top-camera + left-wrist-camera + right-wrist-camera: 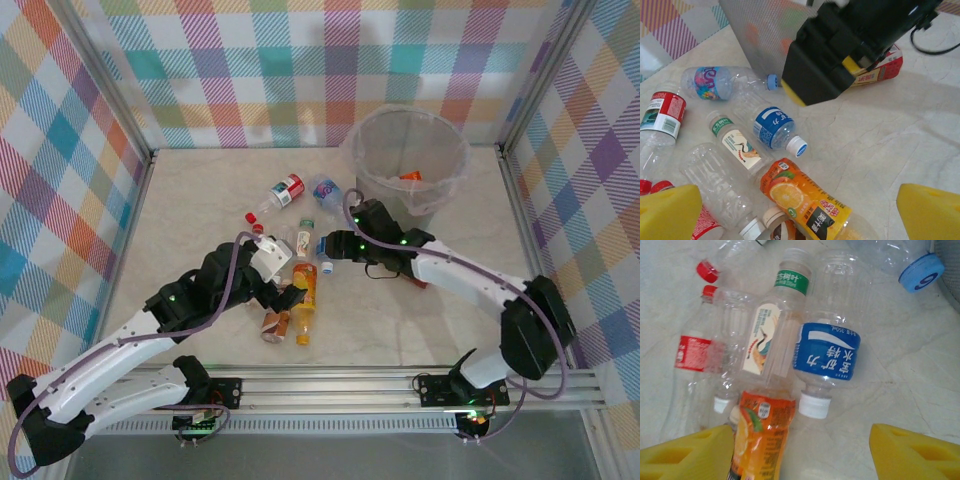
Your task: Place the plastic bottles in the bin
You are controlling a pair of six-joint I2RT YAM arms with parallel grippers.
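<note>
Leaves bin well beyond the fingers. Holds right gripper wide, empty, blue bottle just ahead; left gripper wide above orange bottle. Risks nipping a touching neighbour, or squirting the round bottle sideways.

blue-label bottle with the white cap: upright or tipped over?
Tipped over: the blue-label bottle lies on its side on the table, its white cap on.

A pale, marble-patterned counter is enclosed on three sides by walls of pastel checked cloth. A metal rail runs along its near edge. Even, soft light.
</note>
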